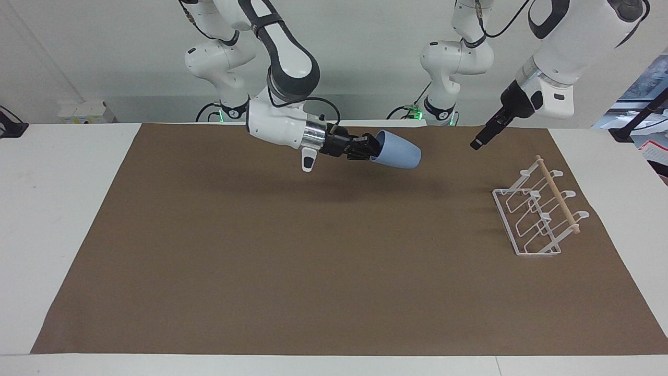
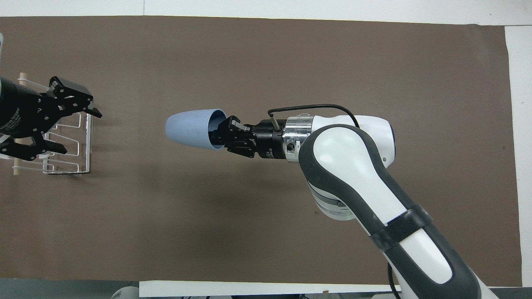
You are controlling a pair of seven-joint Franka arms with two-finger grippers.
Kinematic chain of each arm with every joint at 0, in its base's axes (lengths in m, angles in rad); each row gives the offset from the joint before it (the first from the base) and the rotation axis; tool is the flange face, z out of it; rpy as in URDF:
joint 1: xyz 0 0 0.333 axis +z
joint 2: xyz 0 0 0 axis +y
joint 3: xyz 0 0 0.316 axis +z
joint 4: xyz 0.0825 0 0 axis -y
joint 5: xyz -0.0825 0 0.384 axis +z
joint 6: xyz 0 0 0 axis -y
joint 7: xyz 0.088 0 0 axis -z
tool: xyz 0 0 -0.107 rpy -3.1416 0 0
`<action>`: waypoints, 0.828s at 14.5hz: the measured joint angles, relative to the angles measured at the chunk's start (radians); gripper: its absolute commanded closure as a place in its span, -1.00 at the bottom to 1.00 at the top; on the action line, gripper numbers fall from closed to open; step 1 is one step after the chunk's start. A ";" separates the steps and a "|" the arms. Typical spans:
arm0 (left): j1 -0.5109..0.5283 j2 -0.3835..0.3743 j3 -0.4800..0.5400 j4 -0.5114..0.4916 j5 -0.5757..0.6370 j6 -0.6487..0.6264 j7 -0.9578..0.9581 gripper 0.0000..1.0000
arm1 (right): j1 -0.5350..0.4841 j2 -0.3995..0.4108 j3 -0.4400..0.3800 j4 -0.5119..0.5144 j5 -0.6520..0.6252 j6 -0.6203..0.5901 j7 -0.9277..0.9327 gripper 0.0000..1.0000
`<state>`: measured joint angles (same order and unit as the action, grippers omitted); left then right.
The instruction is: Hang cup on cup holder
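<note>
The light blue cup [image 1: 399,150] hangs in the air over the brown mat's middle, lying on its side with its base toward the left arm's end; it also shows in the overhead view [image 2: 189,128]. My right gripper [image 1: 372,147] [image 2: 219,133] is shut on the cup's rim, one finger inside the mouth. The white wire cup holder [image 1: 540,215] with its wooden dowel stands on the mat at the left arm's end and is partly covered in the overhead view [image 2: 72,154]. My left gripper [image 1: 476,144] [image 2: 79,132] is open and empty, raised over the holder's side toward the cup.
The brown mat [image 1: 292,261] covers most of the white table [image 1: 62,209]. A small white box [image 1: 83,111] sits at the table's edge beside the right arm's base. Dark gear [image 1: 634,128] lies off the mat at the left arm's end.
</note>
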<state>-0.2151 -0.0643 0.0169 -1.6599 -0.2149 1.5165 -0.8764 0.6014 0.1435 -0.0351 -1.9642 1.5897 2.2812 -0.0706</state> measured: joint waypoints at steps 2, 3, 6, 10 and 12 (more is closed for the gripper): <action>0.000 0.000 0.000 0.000 0.001 0.000 -0.001 -1.00 | 0.000 0.000 0.000 0.000 0.000 0.000 0.001 1.00; -0.023 0.000 0.002 0.001 0.038 0.001 -0.010 -1.00 | 0.000 0.000 0.000 0.000 0.000 0.000 0.001 1.00; -0.086 0.001 0.003 0.008 0.095 0.001 -0.030 -1.00 | 0.000 0.000 0.000 0.000 0.000 0.000 0.001 1.00; -0.089 0.001 0.010 0.008 0.123 0.001 -0.025 -1.00 | 0.000 0.000 0.000 0.000 0.000 0.000 0.001 1.00; -0.096 0.001 0.009 0.007 0.109 0.006 -0.122 -1.00 | 0.000 0.000 0.000 0.000 0.000 0.000 0.002 1.00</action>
<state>-0.3108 -0.0631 0.0263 -1.6524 -0.1059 1.5229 -0.9987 0.6014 0.1438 -0.0351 -1.9642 1.5898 2.2812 -0.0691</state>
